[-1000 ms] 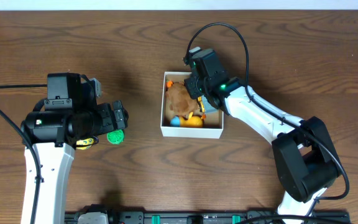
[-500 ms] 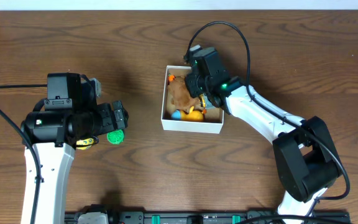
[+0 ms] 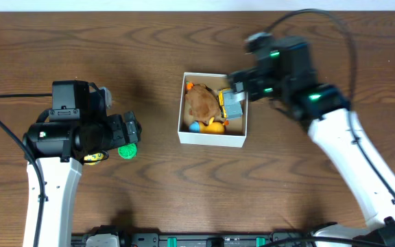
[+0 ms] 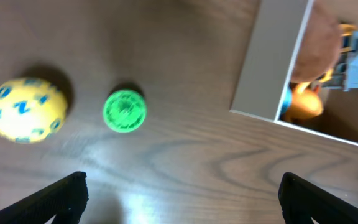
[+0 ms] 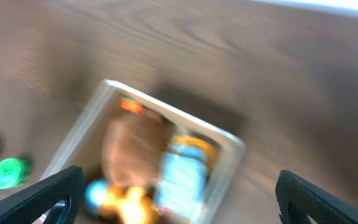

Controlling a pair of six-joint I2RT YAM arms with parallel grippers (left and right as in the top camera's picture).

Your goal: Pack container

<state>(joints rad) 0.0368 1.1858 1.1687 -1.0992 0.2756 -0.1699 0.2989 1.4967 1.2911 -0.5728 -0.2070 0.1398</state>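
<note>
Well, nearest me on the wooden table (image 3: pixel 184 199), a yellow ball (image 4: pixel 27 109) with blue marks and a green disc (image 4: pixel 124 111) lie side by side without touching. The left gripper (image 4: pixel 182 198) hangs over them, its fingers wide apart and empty. Just past them sits the container (image 3: pixel 211 142), white-walled, holding a brown plush toy (image 3: pixel 201 103), an orange-yellow toy (image 3: pixel 214 125) with a blue end (image 3: pixel 193 127) and a grey-blue toy (image 3: pixel 232 105). Beyond, the right gripper (image 5: pixel 179 199) hangs blurred above the container's far right corner, fingers spread, gripping nothing.
</note>
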